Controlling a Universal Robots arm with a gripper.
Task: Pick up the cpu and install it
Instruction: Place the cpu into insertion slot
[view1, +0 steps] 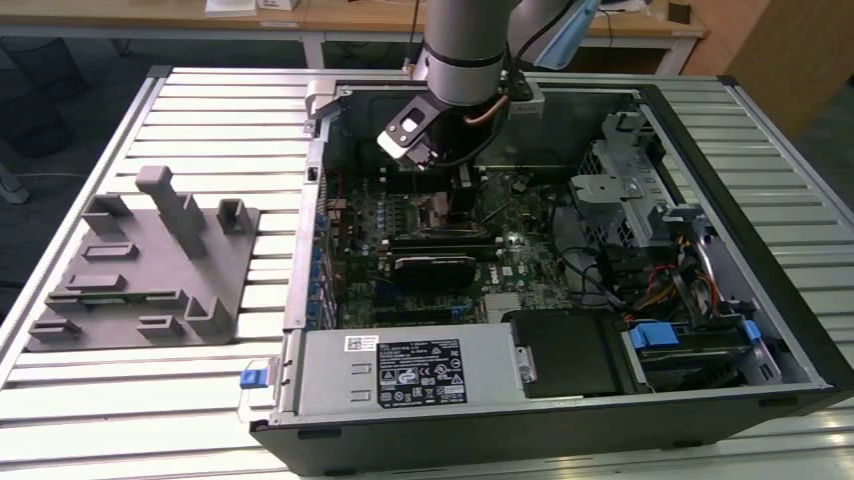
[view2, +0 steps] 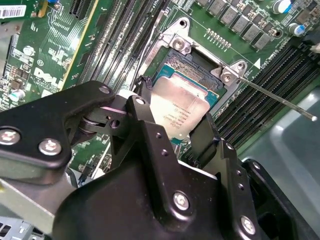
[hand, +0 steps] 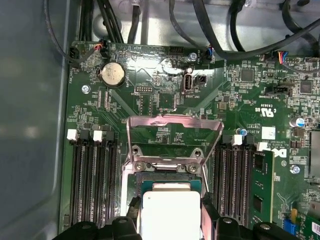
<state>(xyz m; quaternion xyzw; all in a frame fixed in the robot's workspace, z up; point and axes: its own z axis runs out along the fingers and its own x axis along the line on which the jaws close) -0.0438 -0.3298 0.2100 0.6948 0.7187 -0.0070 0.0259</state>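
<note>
The cpu (view2: 184, 106), a flat square chip with a silvery top, sits between my gripper's (view2: 175, 115) black fingers (view2: 144, 112), which are shut on two of its opposite edges. It hangs just over the open motherboard socket (view2: 192, 62), slightly tilted. In the first wrist view the cpu (hand: 170, 212) covers the socket opening, and the metal load plate (hand: 172, 132) stands flipped up beyond it. In the exterior view the arm's wrist (view1: 447, 130) reaches down into the open computer case above the socket area (view1: 434, 212).
The socket lever (view2: 280, 98) sticks out to one side. Memory slots (hand: 92, 182) flank the socket. Black cables (hand: 210, 30) run along the board's edge. In the case are a power supply (view1: 400, 372) and a drive cage (view1: 627, 190). A grey fixture (view1: 147, 265) lies at the exterior view's left.
</note>
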